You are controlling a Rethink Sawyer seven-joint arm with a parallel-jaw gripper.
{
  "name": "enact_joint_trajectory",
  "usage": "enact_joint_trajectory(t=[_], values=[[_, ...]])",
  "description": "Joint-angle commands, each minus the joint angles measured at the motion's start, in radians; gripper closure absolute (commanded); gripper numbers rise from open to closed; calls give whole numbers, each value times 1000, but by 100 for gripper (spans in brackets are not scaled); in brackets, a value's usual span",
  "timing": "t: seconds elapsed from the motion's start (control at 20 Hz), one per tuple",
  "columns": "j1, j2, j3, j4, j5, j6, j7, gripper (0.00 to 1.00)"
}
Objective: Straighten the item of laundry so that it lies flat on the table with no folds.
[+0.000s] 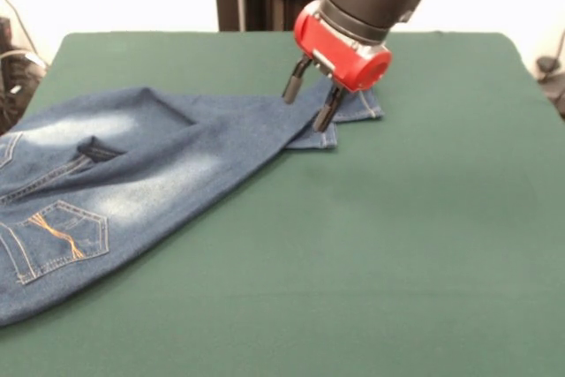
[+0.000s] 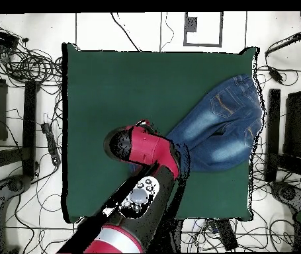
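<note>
— Two legs I count on the jeans [image 1: 132, 174], and neither is lying clean. Starting at the near edge of the tabletop [image 1: 371, 253] in the front view: the waist end with the orange-stitched pocket [image 1: 62, 236] sprawls along the near left and runs off the picture's edge. From there the denim narrows toward the far middle, one leg folded over the other, so that the two hems [image 1: 349, 121] end up stacked.

— And your gripper?

— My gripper [image 1: 307, 99] hangs right over those hems, at the far end of the cloth. The fingers [image 1: 291, 86] stand apart with nothing between them, tips just above or barely touching the denim; I can't tell which from here.

— So what makes this grasp a good one?

— I judge I should pinch only the upper layer, close to its hem, not both legs together. If I catch both, I drag the whole bundle and the fold remains. Then a low, slow pull outward, away from the waist, so the cloth slides rather than lifts and flops.

— Room for it?

— Plenty. The overhead view shows the jeans crowded toward one side edge of the tabletop [image 2: 113, 79], with bare green felt across the remainder. The arm [image 2: 139, 198] hides the hems there, so I trust the front view for aiming.
</note>
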Motion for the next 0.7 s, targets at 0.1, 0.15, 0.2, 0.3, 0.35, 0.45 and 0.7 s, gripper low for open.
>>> enact_joint_trajectory(t=[0.1, 0.15, 0.2, 0.3, 0.35, 0.45, 0.7], values=[[45, 57, 112, 109, 47, 216, 217, 0], [41, 55, 119, 114, 45, 227, 209, 0], [38, 54, 126, 118, 45, 229, 205, 0], [18, 58, 157, 123, 47, 228, 184, 0], [8, 66, 175, 126, 50, 217, 174, 0], [-5, 80, 203, 130, 59, 199, 168, 0], [-8, 123, 220, 124, 56, 134, 178, 0]])
